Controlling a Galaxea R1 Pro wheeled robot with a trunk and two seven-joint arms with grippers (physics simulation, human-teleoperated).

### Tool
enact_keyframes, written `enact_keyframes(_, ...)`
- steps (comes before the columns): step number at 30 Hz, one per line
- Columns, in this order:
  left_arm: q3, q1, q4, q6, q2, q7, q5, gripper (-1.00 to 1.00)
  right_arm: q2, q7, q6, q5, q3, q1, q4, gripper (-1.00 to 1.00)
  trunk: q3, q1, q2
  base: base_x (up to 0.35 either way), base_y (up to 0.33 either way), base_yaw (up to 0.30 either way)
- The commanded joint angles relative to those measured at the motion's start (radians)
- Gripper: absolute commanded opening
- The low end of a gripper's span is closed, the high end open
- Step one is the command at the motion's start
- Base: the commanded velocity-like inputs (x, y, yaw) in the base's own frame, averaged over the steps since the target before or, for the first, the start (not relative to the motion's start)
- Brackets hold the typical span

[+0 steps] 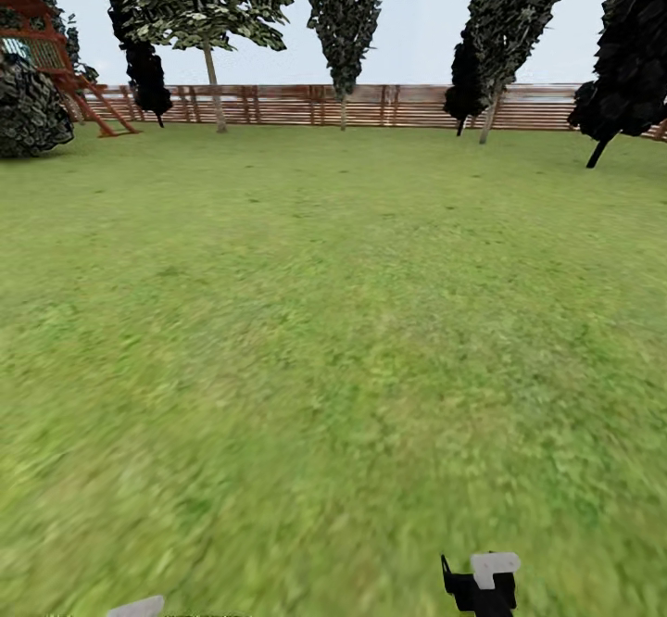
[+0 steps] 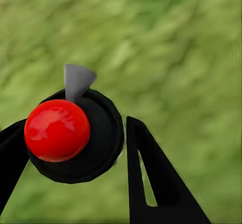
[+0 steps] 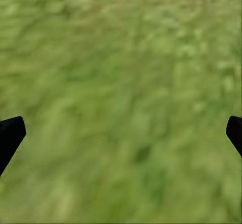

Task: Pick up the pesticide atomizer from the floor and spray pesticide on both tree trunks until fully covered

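My left gripper (image 2: 75,128) is shut on the pesticide atomizer (image 2: 96,143), a round black body with a glossy red ball on top and a grey nozzle (image 2: 76,80). Its black fingers (image 2: 146,178) flank the body on both sides above blurry grass. A pale grey tip (image 1: 137,608) pokes up at the head view's bottom edge, left side. My right gripper (image 3: 121,133) is open over bare grass and appears low right in the head view (image 1: 482,585). Two trees with pale bare trunks (image 1: 215,89) (image 1: 488,115) stand far off by the fence.
A wide green lawn (image 1: 333,339) stretches ahead to a brown slatted fence (image 1: 371,106). Dark narrow trees (image 1: 630,61) and a slim mottled one (image 1: 344,24) line the fence. A red wooden play structure (image 1: 56,52) and a dark bush (image 1: 28,112) stand at the far left.
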Motion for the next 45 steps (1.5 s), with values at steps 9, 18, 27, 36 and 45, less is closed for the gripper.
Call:
enact_keyframes(9, 0.006, 0.0, 0.001, -0.002, 0.0, 0.005, 0.001, -1.0, 0.0, -0.003, -0.002, -0.009, 0.009, 0.0, 0.0, 1.0, 0.009, 0.0, 0.0, 0.0, 0.0, 0.224)
enact_keyframes(18, 0.007, 0.0, 0.001, -0.001, 0.001, 0.007, 0.001, -1.0, 0.001, -0.004, -0.002, -0.01, 0.009, 0.0, -0.002, 1.0, 0.015, 0.0, 0.0, 0.0, 0.0, 0.247)
enact_keyframes(27, 0.007, 0.002, 0.002, -0.001, 0.004, 0.007, 0.0, -1.0, 0.001, -0.004, -0.002, -0.01, 0.01, 0.0, -0.002, 1.0, 0.015, 0.0, 0.0, 0.067, 0.0, 0.282)
enact_keyframes(36, 0.007, 0.005, 0.003, -0.001, 0.006, 0.007, 0.001, -1.0, -0.002, 0.004, -0.001, -0.006, 0.011, 0.0, 0.0, 1.0, 0.015, 0.0, 0.0, 0.326, 0.0, 0.139)
enact_keyframes(45, 0.007, 0.005, 0.003, -0.001, 0.006, 0.007, 0.001, -1.0, -0.002, 0.006, -0.001, -0.002, 0.013, 0.002, 0.01, 1.0, 0.015, 0.0, 0.0, 0.336, 0.0, 0.001)
